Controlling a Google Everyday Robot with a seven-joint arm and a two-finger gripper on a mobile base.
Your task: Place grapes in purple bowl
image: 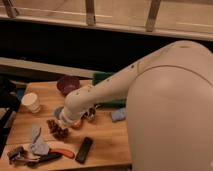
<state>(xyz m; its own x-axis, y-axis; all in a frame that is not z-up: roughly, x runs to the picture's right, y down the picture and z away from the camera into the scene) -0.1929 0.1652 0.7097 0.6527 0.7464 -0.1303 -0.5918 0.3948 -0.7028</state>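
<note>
The grapes (58, 129), a dark reddish-brown lumpy bunch, show against the wooden table (107, 142), left of centre. The purple bowl (67, 84) stands at the table's back, empty as far as I can see. My white arm reaches down from the right, and my gripper (65, 120) is at its end, just above and right of the grapes, close to them. I cannot tell whether it touches them. The bowl is about a bowl's width behind the gripper.
A white cup (31, 102) stands at the left. A black remote (83, 149), orange-handled tools (52, 155) and a grey piece (37, 143) lie at the front. An orange thing (77, 124), a small blue item (119, 115) and a green object (102, 77) are near the arm.
</note>
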